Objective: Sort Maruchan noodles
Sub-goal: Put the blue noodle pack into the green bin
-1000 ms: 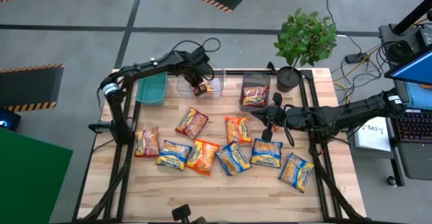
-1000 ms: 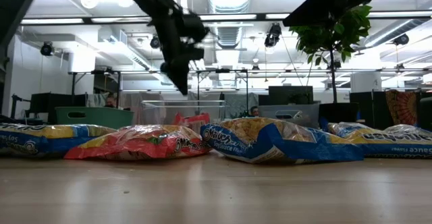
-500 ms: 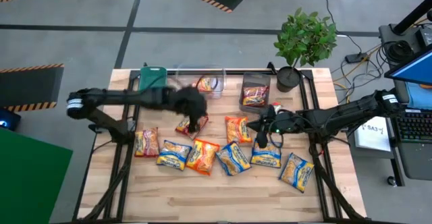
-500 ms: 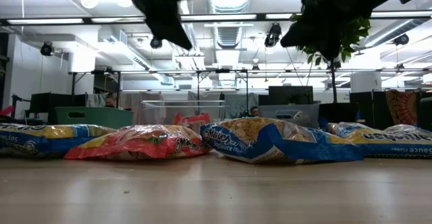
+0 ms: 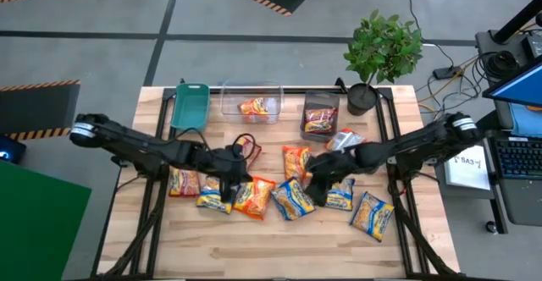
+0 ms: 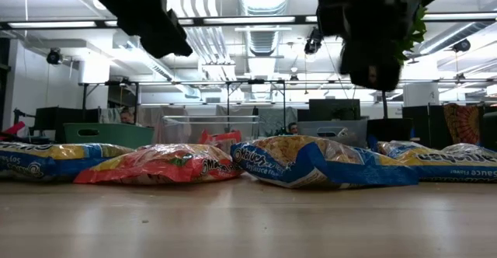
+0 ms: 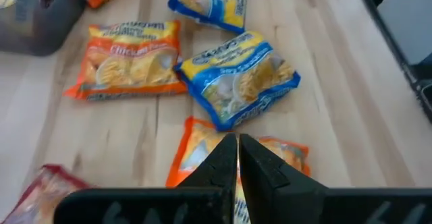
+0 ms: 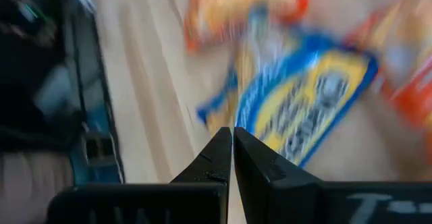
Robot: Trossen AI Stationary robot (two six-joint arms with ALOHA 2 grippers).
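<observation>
Left arm: reaches in from the table's left edge, stretched low twd centre, elbow out over the left rail.
Left gripper (image 5: 230,182): fingers pressed together, nothing held; hovers over the left part of the packet row, above an orange packet (image 7: 202,150) seen just past its tips in the left wrist view.
Teal bin (image 5: 190,105): back-left of table.
Clear bin (image 5: 251,112): back, centre; one orange packet (image 5: 254,107) inside.
Grey bin (image 5: 320,116): back, right of clear bin; red packet (image 5: 320,122) inside.
Maruchan noodles (image 5: 254,196): loose row across mid-table, blue-and-yellow, orange and red mixed; some overlap.
Right gripper (image 5: 318,184): fingers closed tight, empty; over a blue-and-yellow packet (image 8: 317,102) near the row's middle-right.
Right arm: comes in from the table's right edge, extended low twd centre.
Plant (image 5: 383,48): potted, back-right corner.
Low view: both grippers hang above the packets, not touching them.
</observation>
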